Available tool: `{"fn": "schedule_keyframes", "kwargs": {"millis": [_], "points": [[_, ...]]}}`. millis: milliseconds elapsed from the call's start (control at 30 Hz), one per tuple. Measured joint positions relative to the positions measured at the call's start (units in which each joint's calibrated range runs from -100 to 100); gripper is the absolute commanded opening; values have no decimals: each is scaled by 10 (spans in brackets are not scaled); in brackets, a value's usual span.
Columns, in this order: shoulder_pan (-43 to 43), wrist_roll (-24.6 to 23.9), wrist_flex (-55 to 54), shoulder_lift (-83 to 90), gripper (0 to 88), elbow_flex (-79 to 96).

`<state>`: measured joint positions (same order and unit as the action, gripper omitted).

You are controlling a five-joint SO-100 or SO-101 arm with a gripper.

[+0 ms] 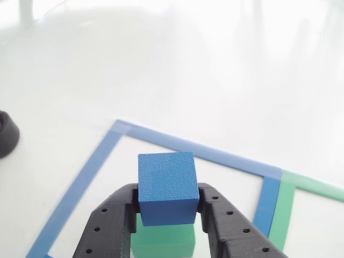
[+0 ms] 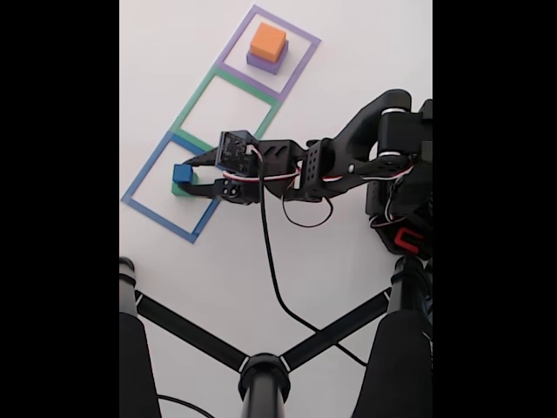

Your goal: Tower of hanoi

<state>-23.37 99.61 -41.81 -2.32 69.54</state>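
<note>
Two fingers of gripper point(image 1: 167, 212) pinching blue cube point(image 1: 166, 185) above green block point(image 1: 163, 241), inside blue tape outline point(image 1: 80, 183).

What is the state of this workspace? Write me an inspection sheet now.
Surface: white table with blue, green and purple tape squares in a row.
Job's things: blue cube held just above green block in the blue square; orange block on purple block in the purple square.
Clutter: dark round object at the table's left edge.
Hand: fingers flank the blue cube.
Cables: black cable trailing from the arm.
Surroundings: black crossed stand.
</note>
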Motion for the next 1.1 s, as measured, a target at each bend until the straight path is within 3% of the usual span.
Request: {"fn": "schedule_keyframes", "kwargs": {"millis": [633, 1100], "points": [[-4, -2, -18, -53, 41, -23], [-7, -2, -47, -79, 164, -23]]}}
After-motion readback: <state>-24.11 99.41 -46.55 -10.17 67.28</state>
